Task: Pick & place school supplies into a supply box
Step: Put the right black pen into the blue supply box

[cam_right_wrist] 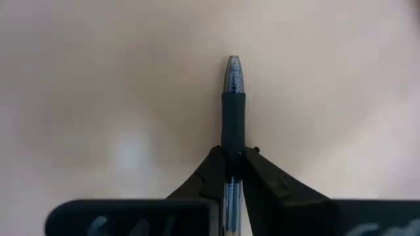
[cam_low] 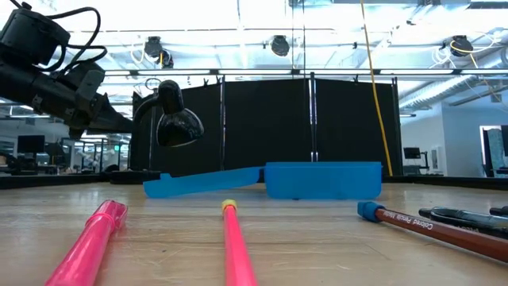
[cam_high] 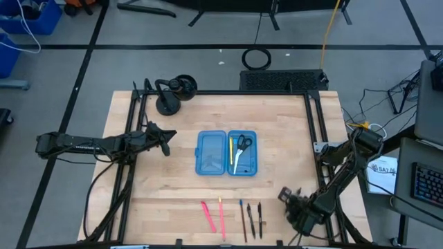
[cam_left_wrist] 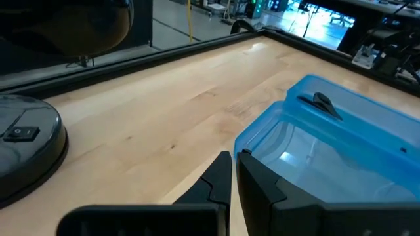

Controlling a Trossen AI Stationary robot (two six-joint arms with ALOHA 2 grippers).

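Translucent blue plastic is what the hinged supply box (cam_high: 227,153) is made of; it is lying open at the middle of the pale wooden table (cam_high: 187,187), its two rounded-corner halves side by side. Its right half is holding a yellow pencil (cam_high: 230,149) and a pair of black-handled silver scissors (cam_high: 240,148); its left half is showing only bare plastic.

Along the table's near edge the remaining supplies are lying in a row: a pink marker (cam_high: 208,216), a slimmer pink-red marker with a yellow cap (cam_high: 221,214), a blue-capped pencil-like stick (cam_high: 243,220), and two dark pens (cam_high: 256,219) just beside it. In the low view these are stretching toward the camera, with the box (cam_low: 321,179) sitting beyond them.

The right gripper (cam_high: 287,200) is hanging over the table's near right corner, to the right of the row. Its wrist view is showing its two dark fingers (cam_right_wrist: 259,177) pinching a dark-gripped pen with a clear barrel (cam_right_wrist: 233,98), whose tip is pointing forward against the blurred tabletop.

The left gripper (cam_high: 166,140) is hovering to the left of the box, near its left half. In its wrist view its fingers (cam_left_wrist: 216,180) are pressed nearly together with only a thin slit between them, holding nothing, close to the box's corner (cam_left_wrist: 315,124). A black desk lamp (cam_high: 173,93) is standing at the table's far left.
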